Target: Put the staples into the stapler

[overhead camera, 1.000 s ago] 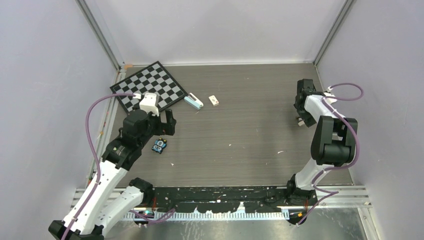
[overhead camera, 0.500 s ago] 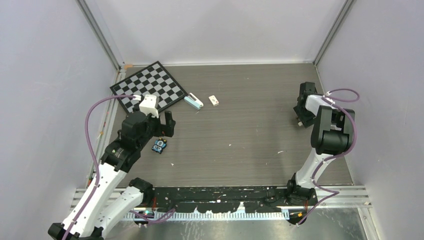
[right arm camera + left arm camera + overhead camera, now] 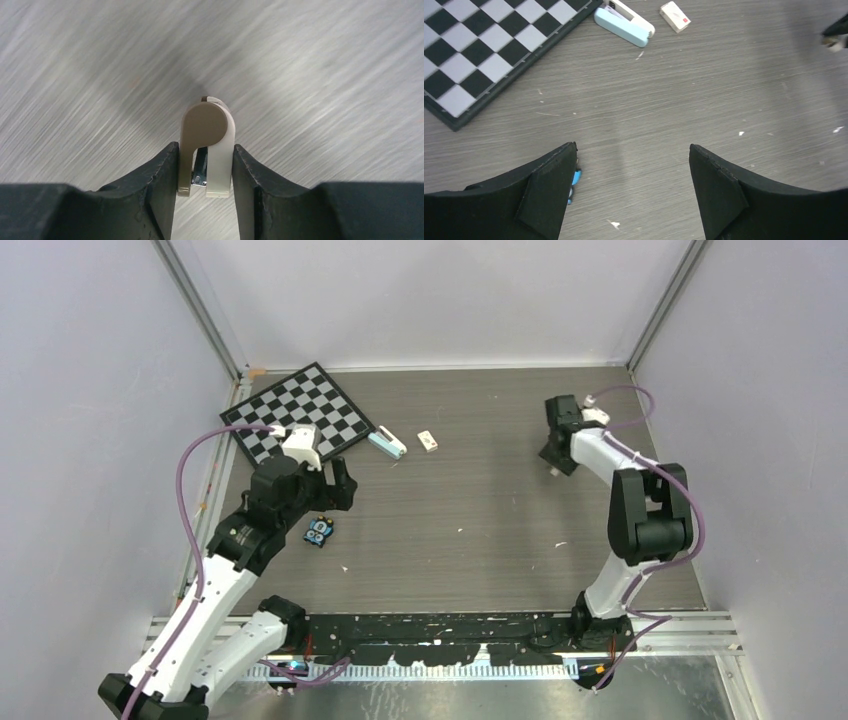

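Ahead of the spread left end effector (image 3: 631,147) lies the stapler (image 3: 621,27), set diagonally. The right end effector (image 3: 205,146) pinches a tan block (image 3: 206,120).

Pale lilac walls (image 3: 430,300) closed round a grey wood-grain tabletop (image 3: 480,530), with aluminium posts (image 3: 204,310) in the back corners.

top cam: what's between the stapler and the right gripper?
Top view: a small white box sits close beside the stapler; beyond it, bare table up to the right gripper, shut on a tan block.
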`<control>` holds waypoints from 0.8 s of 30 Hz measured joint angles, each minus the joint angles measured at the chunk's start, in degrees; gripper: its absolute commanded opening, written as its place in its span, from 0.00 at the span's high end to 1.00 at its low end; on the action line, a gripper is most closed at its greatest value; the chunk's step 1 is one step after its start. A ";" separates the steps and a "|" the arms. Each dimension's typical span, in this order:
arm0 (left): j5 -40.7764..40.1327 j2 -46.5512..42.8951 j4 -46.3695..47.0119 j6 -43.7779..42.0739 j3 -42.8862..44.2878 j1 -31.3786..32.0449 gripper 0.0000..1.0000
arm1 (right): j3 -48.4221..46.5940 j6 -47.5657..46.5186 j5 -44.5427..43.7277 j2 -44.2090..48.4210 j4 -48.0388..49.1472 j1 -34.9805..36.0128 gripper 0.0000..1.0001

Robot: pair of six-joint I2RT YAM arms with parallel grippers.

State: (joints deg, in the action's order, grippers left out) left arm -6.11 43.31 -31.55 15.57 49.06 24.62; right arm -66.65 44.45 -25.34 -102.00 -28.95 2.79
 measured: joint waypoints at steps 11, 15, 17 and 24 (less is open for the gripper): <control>8.50 4.83 1.66 16.92 2.36 0.00 0.20 | 9.51 -9.51 22.45 20.46 13.46 23.12 0.59; 13.22 7.65 4.17 22.93 2.84 -0.52 0.28 | 13.16 -10.93 29.20 26.80 19.34 28.55 0.58; 16.20 9.77 6.21 26.18 2.89 -0.96 0.30 | 14.40 -11.96 31.45 29.51 22.21 31.95 0.58; 28.22 19.93 17.51 36.65 2.89 -1.44 0.31 | 15.15 -14.88 35.08 32.65 29.77 41.40 0.57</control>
State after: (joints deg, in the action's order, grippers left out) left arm 22.11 63.24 -14.04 52.23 51.94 23.18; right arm -51.51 29.56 9.74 -69.34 0.82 44.18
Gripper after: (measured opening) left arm 0.693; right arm 0.433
